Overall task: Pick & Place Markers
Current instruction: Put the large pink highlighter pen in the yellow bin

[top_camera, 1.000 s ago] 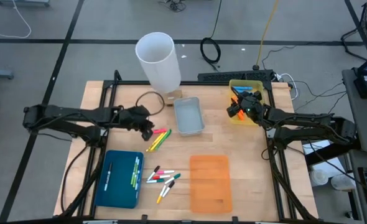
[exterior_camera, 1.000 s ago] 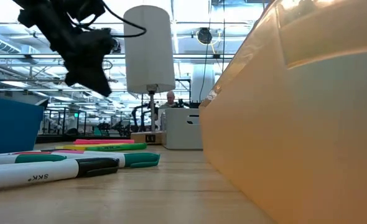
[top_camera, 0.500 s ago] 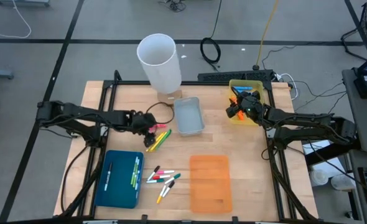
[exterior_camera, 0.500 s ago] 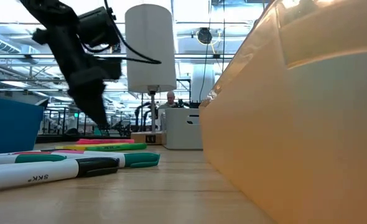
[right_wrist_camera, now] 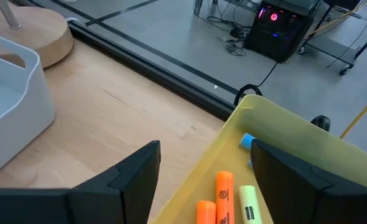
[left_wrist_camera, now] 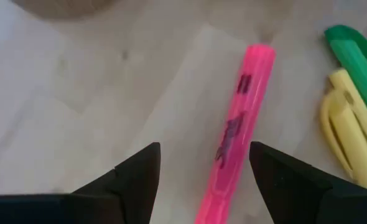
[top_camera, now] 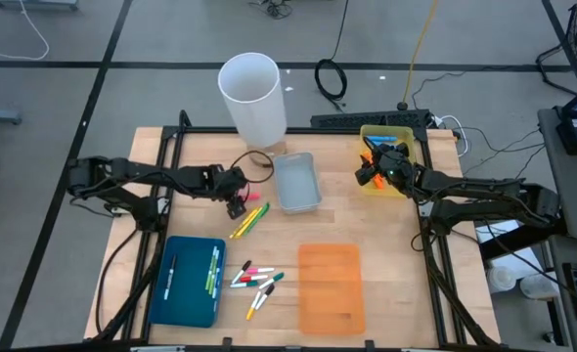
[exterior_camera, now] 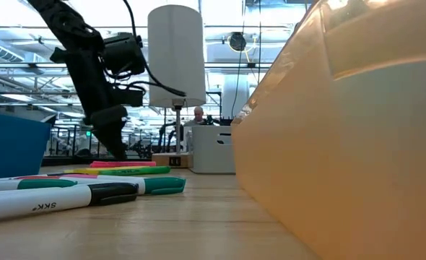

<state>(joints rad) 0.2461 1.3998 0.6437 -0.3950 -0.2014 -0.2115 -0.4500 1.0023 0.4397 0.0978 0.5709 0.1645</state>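
Landmark: the pale grey plastic tray (top_camera: 296, 182) on the wooden bench (top_camera: 386, 249), empty as far as shows. Beside it, the left tool (top_camera: 236, 203) hangs with fingers spread over a neon pink marker (left_wrist_camera: 236, 135) lying with green and yellow ones. Farther from the tray, the right tool (top_camera: 372, 174) gapes, gripping nothing, over a yellow bin (right_wrist_camera: 265, 162) holding orange markers (right_wrist_camera: 223, 191).

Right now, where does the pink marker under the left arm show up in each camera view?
High view: pink marker just under the left gripper, left of the grey tray.
Low view: thin pink line on the table, below the left gripper.
Left wrist view: centre, between the open fingers.
Right wrist view: not in it.
Shared landmark: the green marker lying beside it.
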